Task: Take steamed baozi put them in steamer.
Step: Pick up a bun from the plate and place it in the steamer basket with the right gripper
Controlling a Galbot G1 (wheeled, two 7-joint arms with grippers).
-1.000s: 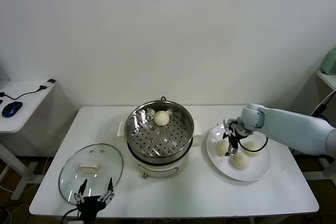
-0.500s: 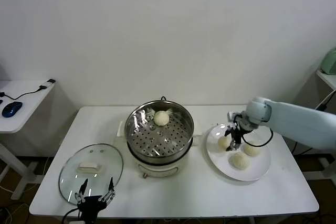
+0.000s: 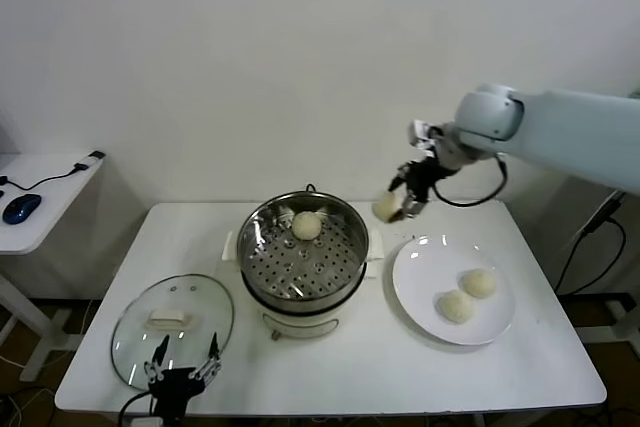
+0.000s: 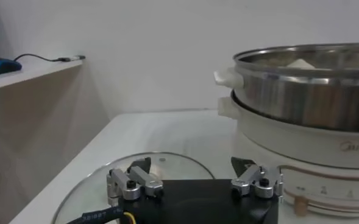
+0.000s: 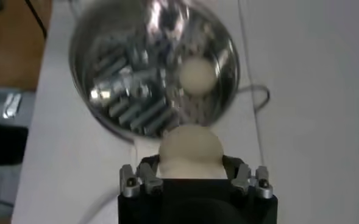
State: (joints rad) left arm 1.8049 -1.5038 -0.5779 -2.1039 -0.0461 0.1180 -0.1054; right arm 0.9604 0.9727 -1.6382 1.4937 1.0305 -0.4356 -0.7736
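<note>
Right gripper [image 3: 402,203] clamps baozi [image 3: 388,207] — raised beside steamer [image 3: 306,247].

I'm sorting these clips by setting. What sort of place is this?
Probably a lab or office room set up as a kitchen test bench: a plain white table against a bare wall, a side desk with a computer mouse, and an electric steamer.

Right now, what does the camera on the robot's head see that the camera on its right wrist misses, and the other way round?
Only the head view shows the white plate with two buns on it, the glass lid, the open left hand parked beside it, and the side desk. Only the right wrist view looks past the right hand straight down into the pot. Both show the steamer, the bun inside it, and the bun held in the right hand.
</note>
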